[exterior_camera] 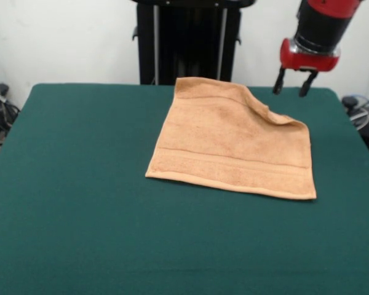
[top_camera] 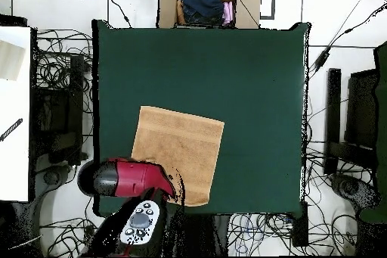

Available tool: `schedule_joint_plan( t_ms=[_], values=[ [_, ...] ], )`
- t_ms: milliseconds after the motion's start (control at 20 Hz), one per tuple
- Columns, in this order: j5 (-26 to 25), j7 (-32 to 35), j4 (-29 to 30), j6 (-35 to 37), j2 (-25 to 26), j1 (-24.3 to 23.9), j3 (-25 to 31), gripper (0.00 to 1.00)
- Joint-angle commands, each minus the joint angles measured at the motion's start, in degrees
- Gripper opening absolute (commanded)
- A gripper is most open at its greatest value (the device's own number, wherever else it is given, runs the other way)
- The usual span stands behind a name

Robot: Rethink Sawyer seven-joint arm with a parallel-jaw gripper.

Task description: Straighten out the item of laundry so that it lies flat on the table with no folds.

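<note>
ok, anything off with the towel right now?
Mostly flat, but the towel has a raised crease at its far corner in the front view, below the open tool, which hangs clear of it. It also lies skewed to the table edges.

towel [exterior_camera: 234, 144]: peach-orange, woven border bands | table [exterior_camera: 80, 184]: dark green | arm [exterior_camera: 320, 27]: red, black

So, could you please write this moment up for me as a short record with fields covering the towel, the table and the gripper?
towel: peach-orange towel, spread near the table's far edge in the front view
towel state: mostly flat; far right corner folded over, leaving a raised crease
table: green table, much larger than the towel
gripper: gripper raised above the table's far right corner in the front view, holding nothing
fingers: apart, pointing down
contact: none between gripper and towel
off the table: cardboard box holding dark cloth
</note>
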Motion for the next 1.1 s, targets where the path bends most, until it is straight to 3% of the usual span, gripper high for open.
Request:
schedule_joint_plan(
  t_ms=[50, 1100],
  values=[
    [-0.6, 9.5, -3.6, 4.8, 0.2, -1.7, 0.7, 1.00],
    [-3.3, 5.8, -3.8, 6.5, -1.3, -5.7, 1.3, 1.00]
  ],
)
